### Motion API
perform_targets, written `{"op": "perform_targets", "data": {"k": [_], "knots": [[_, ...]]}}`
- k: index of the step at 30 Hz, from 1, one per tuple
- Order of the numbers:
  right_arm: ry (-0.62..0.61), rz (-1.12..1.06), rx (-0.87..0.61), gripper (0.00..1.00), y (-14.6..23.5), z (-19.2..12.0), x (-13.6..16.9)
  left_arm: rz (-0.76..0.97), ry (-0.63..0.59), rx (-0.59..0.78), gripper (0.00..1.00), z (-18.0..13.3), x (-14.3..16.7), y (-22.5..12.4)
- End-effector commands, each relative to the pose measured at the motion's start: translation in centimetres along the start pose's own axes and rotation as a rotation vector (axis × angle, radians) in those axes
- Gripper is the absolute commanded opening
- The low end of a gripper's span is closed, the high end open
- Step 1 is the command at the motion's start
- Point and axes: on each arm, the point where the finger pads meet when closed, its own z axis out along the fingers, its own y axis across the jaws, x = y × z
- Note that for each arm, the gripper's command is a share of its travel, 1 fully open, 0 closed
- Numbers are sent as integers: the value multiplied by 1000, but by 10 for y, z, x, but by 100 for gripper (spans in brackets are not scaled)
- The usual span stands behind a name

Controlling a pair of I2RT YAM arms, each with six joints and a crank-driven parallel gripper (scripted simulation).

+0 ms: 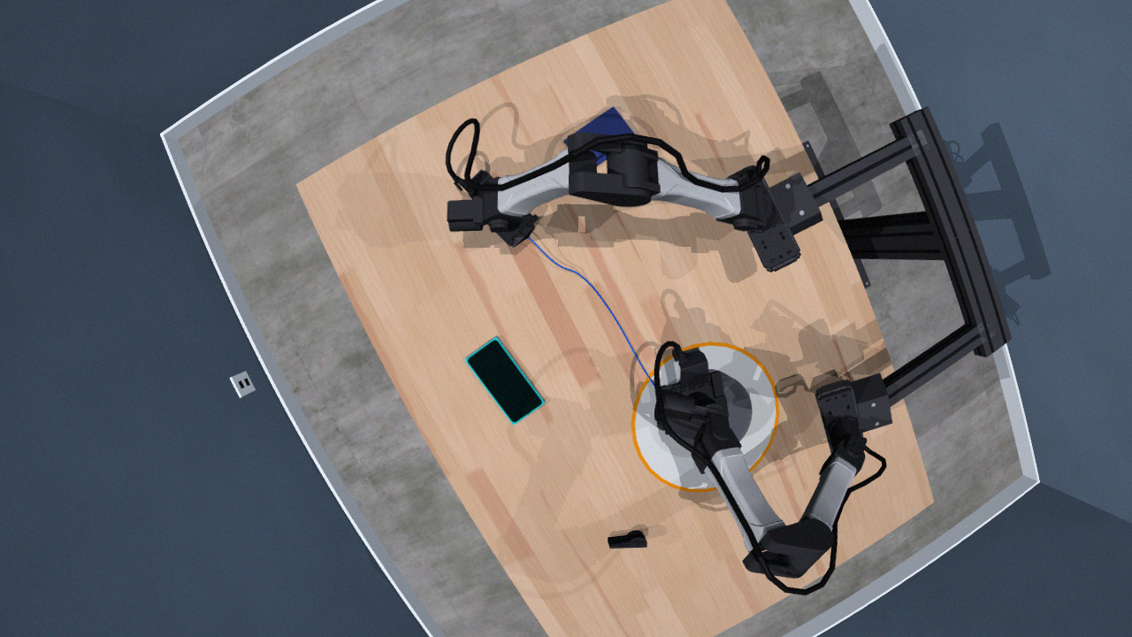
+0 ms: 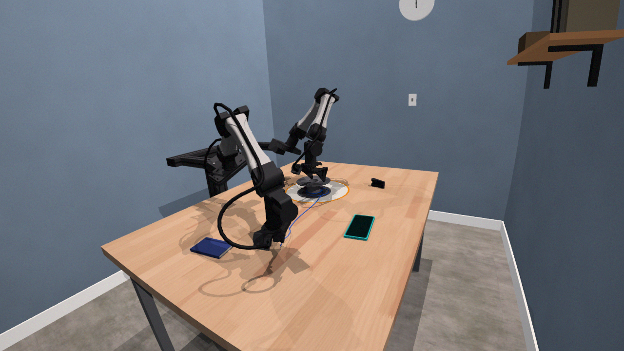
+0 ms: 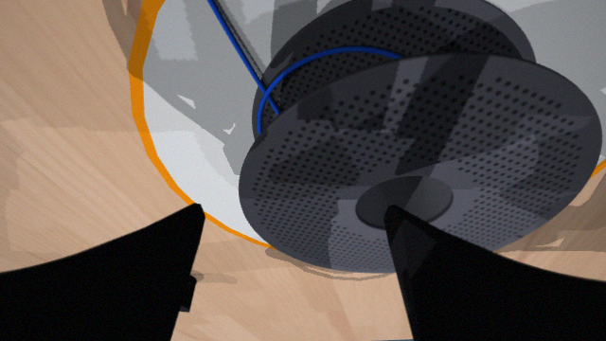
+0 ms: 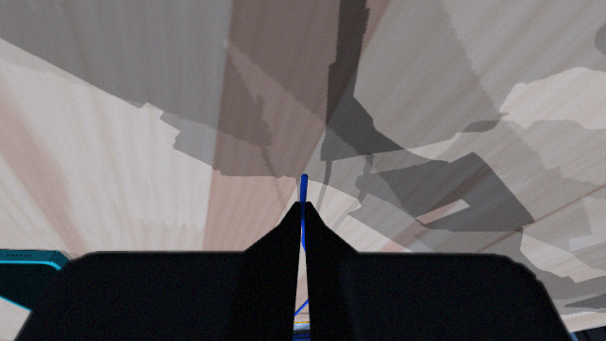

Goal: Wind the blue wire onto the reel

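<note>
Pinched at its free end, the blue wire (image 1: pixel 605 299) (image 2: pixel 303 212) (image 3: pixel 237 47) (image 4: pixel 304 185) is gripped by the right pincer (image 1: pixel 526 235) (image 2: pixel 280 242) (image 4: pixel 302 206), low over the near part of the tabletop (image 1: pixel 395 237) (image 2: pixel 340 296) (image 3: pixel 71 189) (image 4: pixel 118 189), as seen from the exterior. Its long axis is pointed from there toward the corner shared by the far edge and the frame-side edge, with a slight bend near the pincer and a straighter run to the reel (image 1: pixel 739 403) (image 2: pixel 313 180) (image 3: pixel 412 118) (image 4: pixel 301 332). More than a flange's diameter is left unwound. Farther off, nearer the frame-side edge than the opposite one, the reel is seen lying flat inside the orange painted ring (image 1: pixel 777 411) (image 2: pixel 348 190) (image 3: pixel 137 104) (image 4: pixel 302 322), its axle pointed upright. Two round, dark gray, perforated flanges are joined by a hub, with thin, glossy blue wire looped loosely between them. Above the upper flange, the left pincer (image 1: pixel 688 395) (image 2: pixel 317 179) (image 3: pixel 294 209) is held wide open, with nothing gripped.
</note>
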Motion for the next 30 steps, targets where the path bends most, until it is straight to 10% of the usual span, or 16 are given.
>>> {"op": "perform_targets", "data": {"k": [1, 30], "knots": [[-42, 8, -41, 0, 6, -21, -15, 347, 2, 9, 97, -1, -1, 0], [-42, 9, -41, 0, 8, -20, -14, 439, 5, 15, 97, 19, -1, 6]]}}
